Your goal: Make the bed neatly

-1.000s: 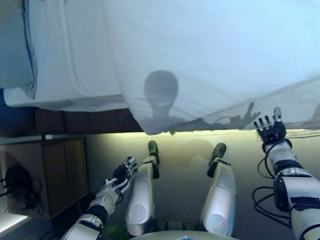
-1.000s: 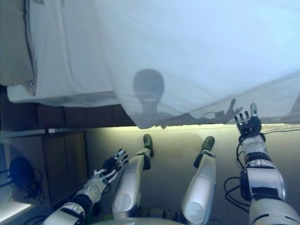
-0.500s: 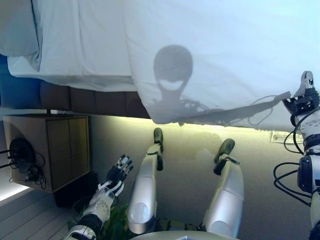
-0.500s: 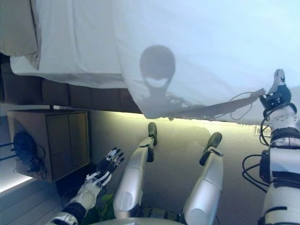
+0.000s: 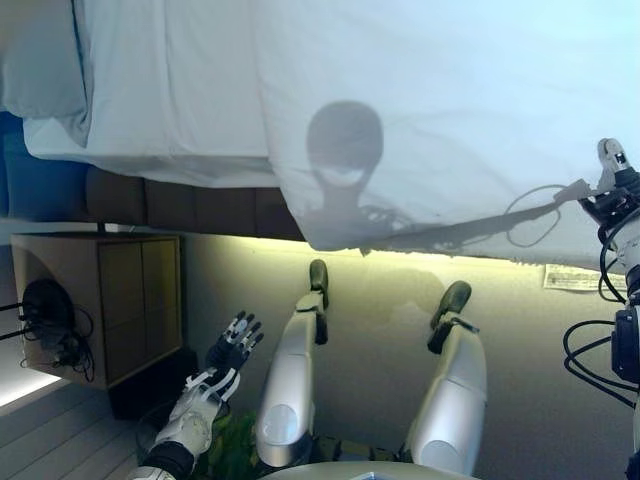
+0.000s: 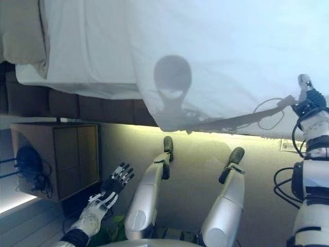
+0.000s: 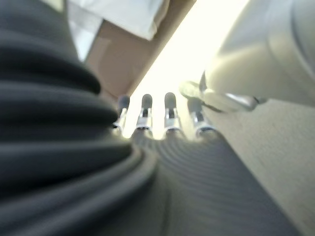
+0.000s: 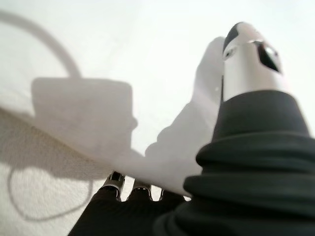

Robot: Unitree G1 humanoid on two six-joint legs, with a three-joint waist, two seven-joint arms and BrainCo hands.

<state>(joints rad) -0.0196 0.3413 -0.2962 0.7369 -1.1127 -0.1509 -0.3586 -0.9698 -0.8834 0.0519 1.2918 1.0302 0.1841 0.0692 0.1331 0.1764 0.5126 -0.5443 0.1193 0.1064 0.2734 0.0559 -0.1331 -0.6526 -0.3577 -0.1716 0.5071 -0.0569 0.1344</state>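
A white duvet [image 5: 450, 90] covers most of the bed, and its edge hangs over the near side in a slanting line. Left of it lie the bare white sheet [image 5: 170, 90] and a pillow [image 5: 40, 60] at the far left. My right hand [image 5: 617, 185] is raised at the far right and meets the duvet's hanging edge. In the right wrist view the hand [image 8: 246, 162] reaches under the white cloth [image 8: 123, 73], which hides whether it grips. My left hand [image 5: 228, 352] hangs low at the left over the floor, open, holding nothing, with its fingers [image 7: 145, 110] straight.
The bed's dark brown base [image 5: 190, 208] runs under the mattress with a lit strip below it. A wooden nightstand [image 5: 100, 300] stands at the left, with black cables [image 5: 45, 310] on top of it. A paper [image 5: 585, 277] lies on the carpet at the right.
My right hand has gone right, from in front of the bed's lower edge to the duvet's hanging edge. The left hand has risen a little. The camera has shifted.
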